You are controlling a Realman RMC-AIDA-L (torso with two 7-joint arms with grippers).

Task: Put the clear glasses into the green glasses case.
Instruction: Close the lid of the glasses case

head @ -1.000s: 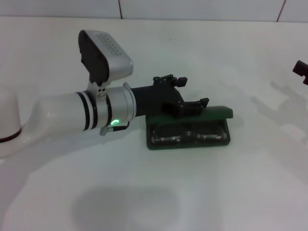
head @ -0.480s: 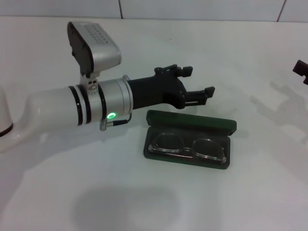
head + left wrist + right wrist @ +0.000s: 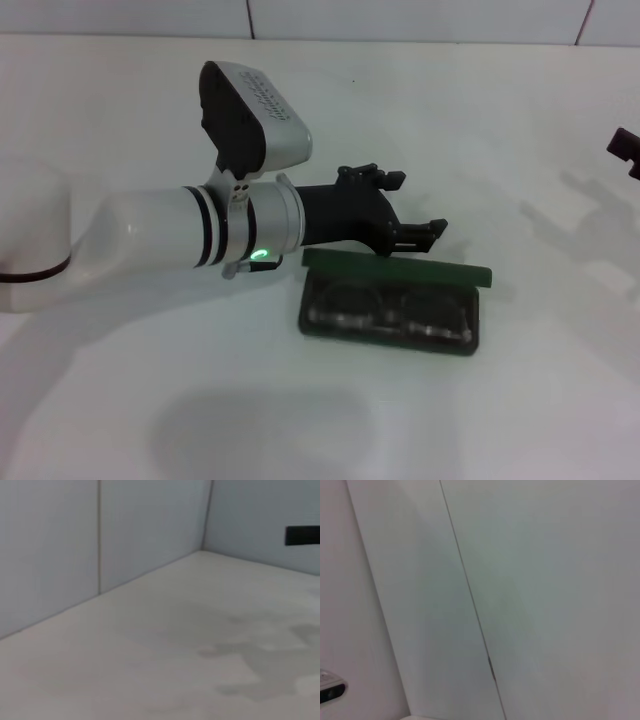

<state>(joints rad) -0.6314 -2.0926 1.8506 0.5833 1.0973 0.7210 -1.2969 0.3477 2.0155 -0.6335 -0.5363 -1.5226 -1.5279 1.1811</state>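
Note:
The green glasses case (image 3: 392, 338) lies on the white table in the head view, its lid (image 3: 400, 268) leaning part-way forward over the tray. The clear glasses (image 3: 388, 312) lie inside the case, with both lenses showing under the lid. My left gripper (image 3: 403, 206) is open just behind and above the lid's back edge, its lower finger (image 3: 428, 231) close over the lid; I cannot tell whether it touches. Only a black tip of my right gripper (image 3: 625, 150) shows at the far right edge, well away from the case. Neither wrist view shows the case or the glasses.
The white table (image 3: 420, 420) reaches back to a tiled wall (image 3: 400, 18). My left arm's silver wrist and camera housing (image 3: 255, 120) stand left of the case. In the left wrist view a black bar (image 3: 302, 535) shows far off by the wall.
The lid, standing wide open half a second ago, has tipped forward over the glasses. My left arm has shifted right and slightly down toward the lid's back edge. The right gripper has not moved.

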